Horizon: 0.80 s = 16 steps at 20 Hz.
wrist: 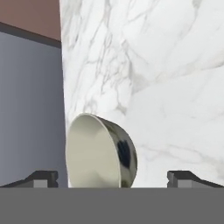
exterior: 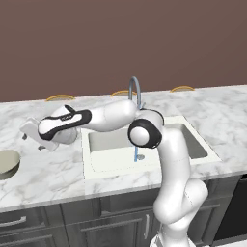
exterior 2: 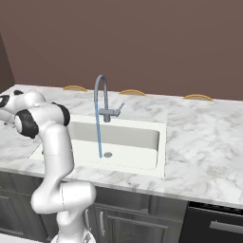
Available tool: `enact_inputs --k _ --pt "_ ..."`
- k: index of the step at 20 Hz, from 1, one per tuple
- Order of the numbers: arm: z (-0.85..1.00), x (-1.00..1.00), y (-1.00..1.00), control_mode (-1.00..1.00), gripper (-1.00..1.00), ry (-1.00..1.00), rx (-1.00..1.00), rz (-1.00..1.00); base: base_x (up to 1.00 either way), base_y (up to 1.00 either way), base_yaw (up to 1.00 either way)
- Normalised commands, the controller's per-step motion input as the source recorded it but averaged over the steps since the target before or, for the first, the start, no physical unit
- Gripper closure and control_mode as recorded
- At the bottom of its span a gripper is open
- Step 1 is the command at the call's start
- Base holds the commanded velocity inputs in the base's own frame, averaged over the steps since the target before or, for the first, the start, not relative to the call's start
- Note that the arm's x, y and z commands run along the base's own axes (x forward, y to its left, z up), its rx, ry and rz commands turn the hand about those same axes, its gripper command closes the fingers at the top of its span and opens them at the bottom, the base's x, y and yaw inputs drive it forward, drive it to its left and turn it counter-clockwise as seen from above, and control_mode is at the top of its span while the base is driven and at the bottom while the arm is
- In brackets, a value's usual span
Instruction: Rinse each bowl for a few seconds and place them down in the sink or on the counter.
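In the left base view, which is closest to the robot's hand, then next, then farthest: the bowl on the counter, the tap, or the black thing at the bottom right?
1. Bowl, left counter edge, below the gripper.
2. Tap, behind the sink.
3. Black appliance, lower right, farthest.

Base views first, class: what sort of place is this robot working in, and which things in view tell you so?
Most likely a kitchen, a rendered one. A white recessed sink with a grey gooseneck faucet running water sits in a long marble counter above dark cabinets, and a bowl lies near the end effector.

No readable text — no labels, no numbers.
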Motion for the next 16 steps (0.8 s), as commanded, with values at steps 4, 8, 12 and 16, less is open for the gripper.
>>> enact_inputs --k 4,8,12,16 --pt "-0.12 -0.03 0.06 -1.00 -1.00 0.00 0.00 0.00 0.00 0.00 0.00" --pt "-0.12 -0.01 0.10 -1.00 -1.00 0.00 0.00 0.00 0.00 0.00 0.00" --pt "-0.12 -0.01 0.12 -1.00 -1.00 0.00 0.00 0.00 0.00 0.00 0.00" --pt "-0.11 -0.03 0.12 -1.00 -1.00 0.00 0.00 0.00 0.00 0.00 0.00"
